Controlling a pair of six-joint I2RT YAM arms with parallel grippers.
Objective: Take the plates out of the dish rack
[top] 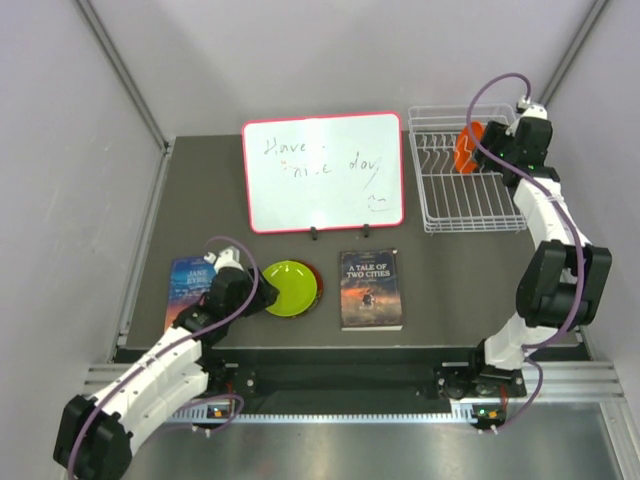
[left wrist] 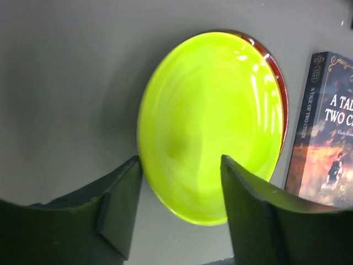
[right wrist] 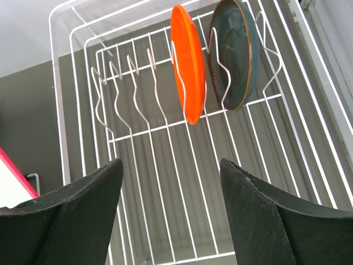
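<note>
Dark grey tabletop lies under the left gripper, jaws apart and, I think, empty; just ahead the lime green plate sits stacked on the dark red plate. The right gripper gapes wide and empty over the dish rack. Beyond its jaws the orange plate and teal plate stand slotted, stiff, probably slippery and breakable, so pinch the top rim.
</note>
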